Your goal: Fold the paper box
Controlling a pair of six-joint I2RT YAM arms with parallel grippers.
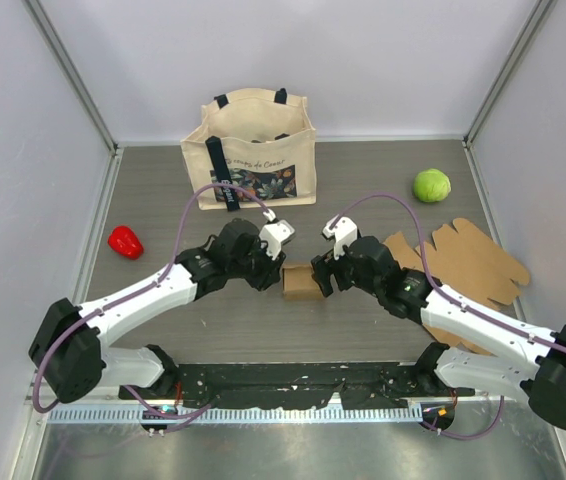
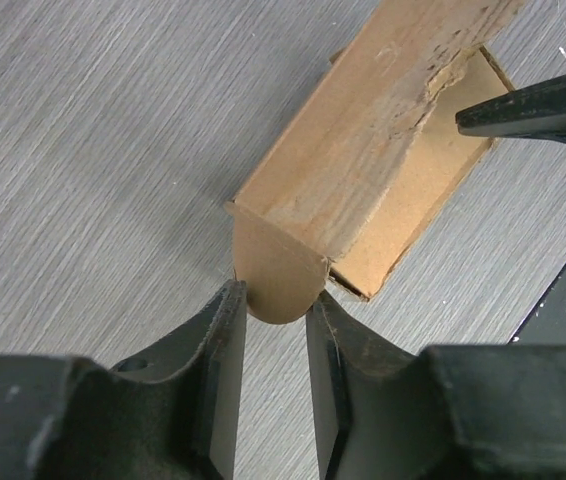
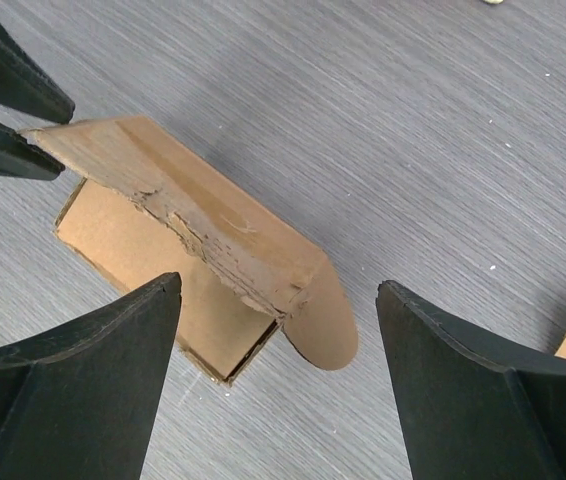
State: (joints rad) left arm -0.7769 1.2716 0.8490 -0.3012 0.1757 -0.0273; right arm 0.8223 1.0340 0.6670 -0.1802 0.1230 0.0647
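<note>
The small brown paper box (image 1: pixel 301 283) lies on the grey table between both arms, partly folded, with a torn top panel (image 2: pixel 353 150) and a rounded end flap at each end. My left gripper (image 2: pixel 276 300) has narrowed onto the near rounded flap (image 2: pixel 278 275), and both fingertips touch its sides. My right gripper (image 3: pixel 278 287) stands wide open around the other end of the box (image 3: pixel 193 215), its fingers apart from the cardboard and its rounded flap (image 3: pixel 323 330) between them. In the top view the left gripper (image 1: pixel 277 266) and right gripper (image 1: pixel 321 275) face each other across the box.
A canvas tote bag (image 1: pixel 253 150) stands at the back. A green ball (image 1: pixel 431 185) lies back right, and a red pepper (image 1: pixel 125 241) lies at the left. Flat unfolded cardboard (image 1: pixel 468 262) rests to the right, beside the right arm.
</note>
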